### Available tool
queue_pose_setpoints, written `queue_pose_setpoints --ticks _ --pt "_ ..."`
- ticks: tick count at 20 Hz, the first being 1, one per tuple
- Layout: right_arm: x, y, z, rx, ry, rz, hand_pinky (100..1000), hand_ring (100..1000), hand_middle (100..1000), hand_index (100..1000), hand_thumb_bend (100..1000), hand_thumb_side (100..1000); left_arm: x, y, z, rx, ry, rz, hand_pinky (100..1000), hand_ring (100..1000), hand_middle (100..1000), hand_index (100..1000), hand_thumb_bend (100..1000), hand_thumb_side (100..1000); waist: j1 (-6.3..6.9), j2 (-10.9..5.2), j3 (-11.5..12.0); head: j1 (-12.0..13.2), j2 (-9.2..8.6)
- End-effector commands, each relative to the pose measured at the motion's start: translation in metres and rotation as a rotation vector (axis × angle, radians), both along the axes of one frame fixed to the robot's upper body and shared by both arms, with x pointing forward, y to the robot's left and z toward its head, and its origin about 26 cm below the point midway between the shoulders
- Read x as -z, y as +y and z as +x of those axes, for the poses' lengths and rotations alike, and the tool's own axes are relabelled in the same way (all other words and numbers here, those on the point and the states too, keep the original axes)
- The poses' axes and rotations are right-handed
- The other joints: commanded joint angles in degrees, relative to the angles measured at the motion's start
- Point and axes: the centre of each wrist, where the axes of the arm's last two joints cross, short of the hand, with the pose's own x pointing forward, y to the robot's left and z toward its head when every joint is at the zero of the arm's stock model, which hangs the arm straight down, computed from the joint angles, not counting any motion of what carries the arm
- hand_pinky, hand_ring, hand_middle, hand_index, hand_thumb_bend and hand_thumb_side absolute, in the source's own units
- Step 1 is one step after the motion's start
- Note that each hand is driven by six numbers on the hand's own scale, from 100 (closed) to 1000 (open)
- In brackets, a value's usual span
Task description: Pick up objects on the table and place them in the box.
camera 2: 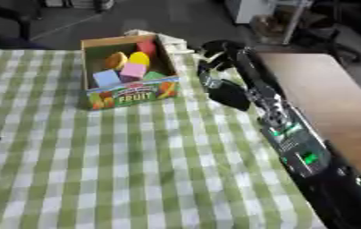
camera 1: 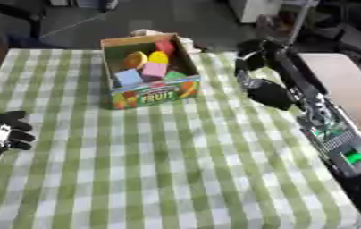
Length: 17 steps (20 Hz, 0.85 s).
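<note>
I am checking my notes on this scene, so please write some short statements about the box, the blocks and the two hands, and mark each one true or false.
1. The box stands on the green and white checked cloth. True.
2. The box is empty. False: it holds several coloured pieces, among them a pink block and a blue block.
3. The right hand is to the right of the box, near its far corner. True.
4. The left hand is reaching into the box. False: it rests at the left edge of the view, far from the box.
5. Coloured blocks lie scattered on the cloth in front of the box. False: none show there.
</note>
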Motion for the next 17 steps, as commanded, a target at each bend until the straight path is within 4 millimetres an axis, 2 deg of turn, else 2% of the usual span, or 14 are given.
queue_pose_setpoints --ticks 1,5,8,12,17 --pt "0.003 -0.001 -0.011 0.026 -0.030 0.074 659 640 654 769 100 410 -0.005 0.004 0.000 -0.009 -0.020 0.011 603 618 600 789 100 772 0.47 -0.37 -0.6 2.1 0.26" --pt "0.042 -0.001 -0.027 0.060 0.036 0.166 650 625 636 756 100 448 0.002 0.004 -0.001 -0.017 -0.004 -0.001 602 621 602 788 100 774 1.19 -0.24 -1.4 5.6 0.26" --pt "0.064 0.002 -0.033 0.101 0.071 0.235 646 617 625 748 100 463 0.006 0.004 -0.002 -0.016 0.009 -0.006 601 622 603 787 100 774 1.53 -0.18 -2.1 8.3 0.26" --pt "0.078 0.002 -0.035 0.153 0.078 0.276 639 607 612 735 100 453 0.011 0.001 -0.002 -0.006 0.024 -0.018 600 623 604 785 100 777 1.72 -0.30 -2.5 10.4 0.26" --pt "0.085 0.009 -0.033 0.161 0.089 0.299 636 603 606 732 100 460 0.017 0.000 -0.004 -0.005 0.044 -0.029 600 628 606 782 100 779 1.95 0.04 -2.8 10.5 0.26"
